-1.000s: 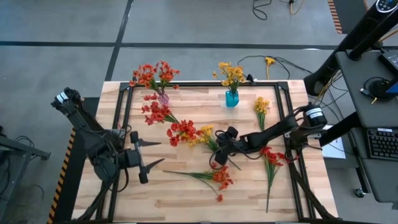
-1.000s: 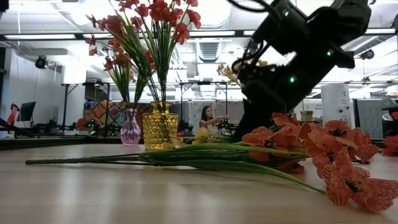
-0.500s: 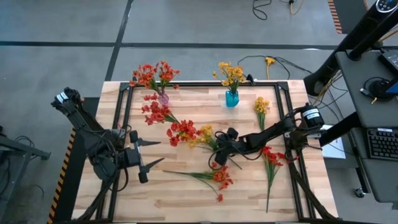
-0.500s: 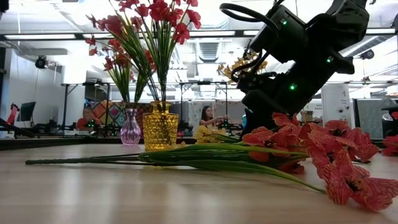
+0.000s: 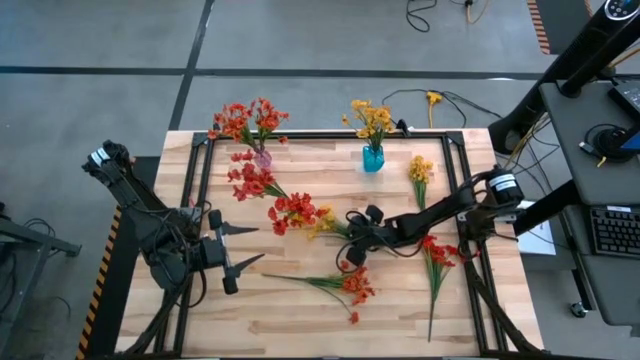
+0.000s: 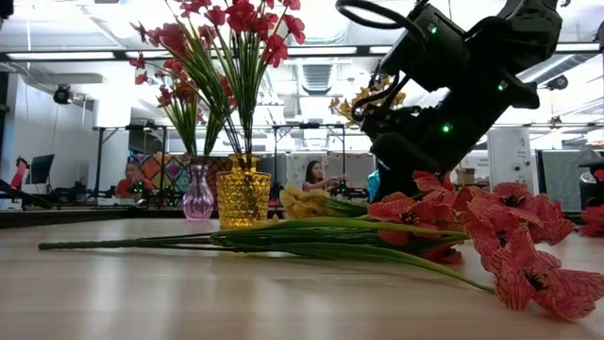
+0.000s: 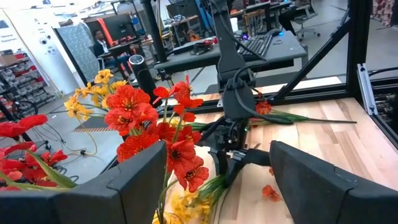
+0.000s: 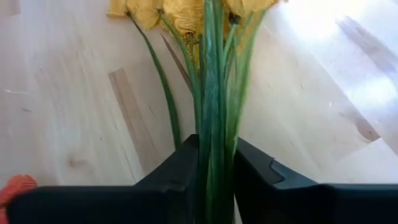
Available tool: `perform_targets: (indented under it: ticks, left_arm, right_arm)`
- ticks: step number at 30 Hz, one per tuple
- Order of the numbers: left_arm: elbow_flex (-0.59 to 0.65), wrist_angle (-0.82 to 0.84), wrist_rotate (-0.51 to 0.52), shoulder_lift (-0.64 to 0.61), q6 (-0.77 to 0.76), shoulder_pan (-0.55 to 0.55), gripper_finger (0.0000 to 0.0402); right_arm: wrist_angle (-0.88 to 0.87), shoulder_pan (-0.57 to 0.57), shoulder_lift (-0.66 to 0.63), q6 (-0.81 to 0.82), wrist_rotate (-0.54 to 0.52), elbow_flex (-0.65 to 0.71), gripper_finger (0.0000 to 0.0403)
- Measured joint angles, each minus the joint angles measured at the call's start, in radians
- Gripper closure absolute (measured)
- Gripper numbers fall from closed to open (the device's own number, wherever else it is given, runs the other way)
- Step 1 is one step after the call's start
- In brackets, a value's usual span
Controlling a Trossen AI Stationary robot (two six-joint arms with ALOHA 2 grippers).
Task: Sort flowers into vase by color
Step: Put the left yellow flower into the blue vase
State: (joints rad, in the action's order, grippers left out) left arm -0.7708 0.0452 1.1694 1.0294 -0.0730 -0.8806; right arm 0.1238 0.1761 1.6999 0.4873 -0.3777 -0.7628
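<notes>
Pickup underway: right gripper [image 8: 214, 180] pinches the stems of a yellow sprig [image 5: 330, 218] at mid-table, left gripper [image 5: 240, 258] waits wide open, and next comes lifting toward the blue vase [image 5: 373, 158] of yellows

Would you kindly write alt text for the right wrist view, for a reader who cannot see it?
The right gripper is closed on the green stems of a yellow sprig, its two dark fingers pressing them from both sides. The yellow blossoms lie ahead on the wooden table.
</notes>
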Motion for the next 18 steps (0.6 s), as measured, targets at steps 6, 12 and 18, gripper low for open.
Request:
perform_targets:
  ticks: [6,12,18]
  left_arm:
    - [0.0,0.001,0.0,0.0,0.0,0.0,0.0134]
    - [0.0,0.0,0.0,0.0,0.0,0.0,0.0134]
    - [0.0,-0.004,0.0,0.0,0.0,0.0,0.0134]
  right_arm:
    - [-0.038,0.0,-0.061,0.0,-0.001,0.0,0.0364]
    - [-0.117,0.0,-0.183,0.0,-0.024,0.0,0.0369]
    - [-0.14,0.003,-0.326,-0.035,-0.167,0.022,0.0369]
